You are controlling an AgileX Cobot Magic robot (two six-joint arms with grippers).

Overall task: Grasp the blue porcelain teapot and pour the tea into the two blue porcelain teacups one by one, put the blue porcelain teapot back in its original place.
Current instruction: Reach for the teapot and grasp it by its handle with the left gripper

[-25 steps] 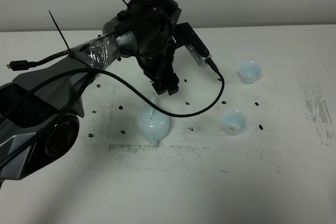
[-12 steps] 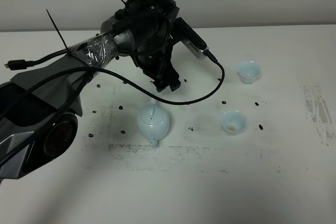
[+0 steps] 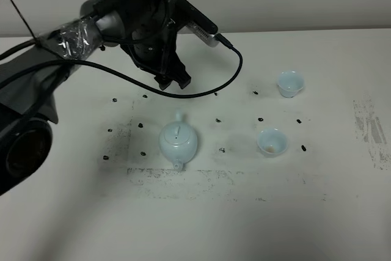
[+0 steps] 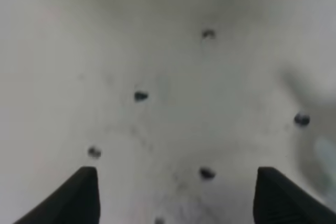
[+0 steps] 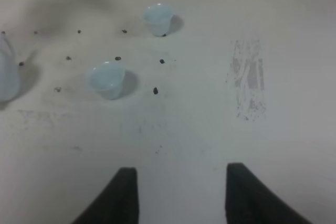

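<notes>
1. The blue porcelain teapot stood upright on the tabletop, left of centre. Its lid was on, its spout pointed toward the near edge and its handle toward the far side. Nothing touched it.
2. The left gripper hung over the tabletop, farther back than the teapot and well apart from it. In the high view its two dark fingertips could be told apart, with a gap between them.
3. The left wrist view was blurred. It did show the two dark fingers spread wide, with only tabletop and dark specks between them, so that gripper was released and grasping nothing.
4. The far teacup sat to the right and toward the back. The near teacup sat right of the teapot and well apart from it. Whether either cup held tea could not be made out.
5. The right gripper did not appear in the high view. Its own wrist view caught only two finger ends, cut off by the frame edge and standing apart over bare tabletop, so it was released too. There the teapot was only a pale sliver at the picture's edge.
6. The left arm was cut off at the left edge, and a black cable looped out from it.
</notes>
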